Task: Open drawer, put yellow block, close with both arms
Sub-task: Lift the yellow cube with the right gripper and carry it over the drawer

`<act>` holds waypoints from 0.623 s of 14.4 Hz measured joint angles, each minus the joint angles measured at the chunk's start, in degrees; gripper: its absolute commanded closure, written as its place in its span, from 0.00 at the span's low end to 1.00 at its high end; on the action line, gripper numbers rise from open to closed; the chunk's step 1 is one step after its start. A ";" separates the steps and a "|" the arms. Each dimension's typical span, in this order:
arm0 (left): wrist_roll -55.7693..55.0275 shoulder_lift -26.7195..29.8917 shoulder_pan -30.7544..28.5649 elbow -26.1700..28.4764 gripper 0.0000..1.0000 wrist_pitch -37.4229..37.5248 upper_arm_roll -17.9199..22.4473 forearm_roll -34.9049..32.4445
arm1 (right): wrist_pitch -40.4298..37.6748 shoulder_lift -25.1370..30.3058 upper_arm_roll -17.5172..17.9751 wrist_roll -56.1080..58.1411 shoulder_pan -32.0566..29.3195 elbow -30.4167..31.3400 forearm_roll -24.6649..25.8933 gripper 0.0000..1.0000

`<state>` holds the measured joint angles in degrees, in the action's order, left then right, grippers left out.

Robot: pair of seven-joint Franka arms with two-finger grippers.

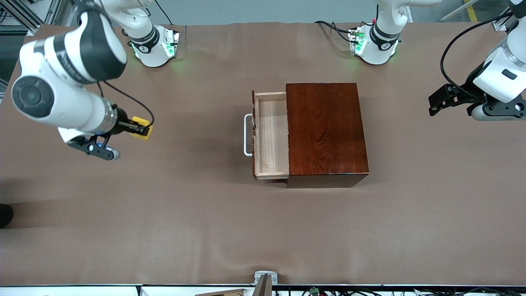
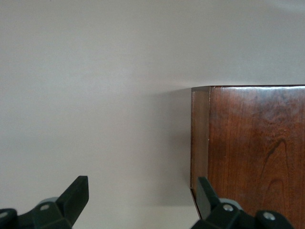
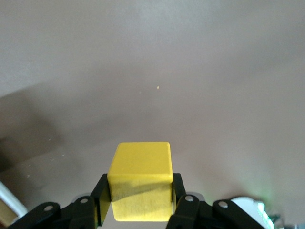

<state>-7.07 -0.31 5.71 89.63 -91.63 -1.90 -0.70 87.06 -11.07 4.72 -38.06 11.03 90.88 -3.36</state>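
Observation:
The yellow block (image 1: 143,127) (image 3: 140,177) sits between the fingers of my right gripper (image 1: 139,128) (image 3: 139,198), which is shut on it over bare table toward the right arm's end. The dark reddish-brown box (image 1: 326,127) stands mid-table. Its drawer (image 1: 271,139) is pulled out toward the right arm's end, showing a bare pale-wood floor and the white handle (image 1: 248,135). My left gripper (image 1: 432,105) (image 2: 141,195) hangs open and holds nothing, over the table toward the left arm's end, beside the box's corner (image 2: 200,138).
Brown cloth (image 1: 164,213) covers the table. The two green-lit arm bases (image 1: 155,46) (image 1: 373,43) stand farthest from the front camera. A small grey bracket (image 1: 265,278) sits at the table's edge nearest to that camera.

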 measured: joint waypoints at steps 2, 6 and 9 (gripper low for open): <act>-0.05 -0.35 -0.03 0.00 0.00 -0.28 0.08 0.00 | -1.87 0.16 0.01 -6.59 2.53 -2.27 -1.85 1.00; -0.14 -0.94 -0.49 0.00 0.00 -0.89 0.26 0.00 | -2.27 0.13 0.03 -19.78 7.53 -3.69 -3.52 1.00; -0.14 -0.94 -1.35 -0.17 0.00 -1.09 0.30 0.00 | -0.99 -0.14 0.01 -29.14 10.81 -3.69 -7.34 1.00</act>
<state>-7.22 -1.25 4.35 89.46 -92.72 -1.61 -0.70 86.07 -11.21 4.73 -67.20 21.84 87.19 -10.70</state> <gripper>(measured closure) 0.000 0.454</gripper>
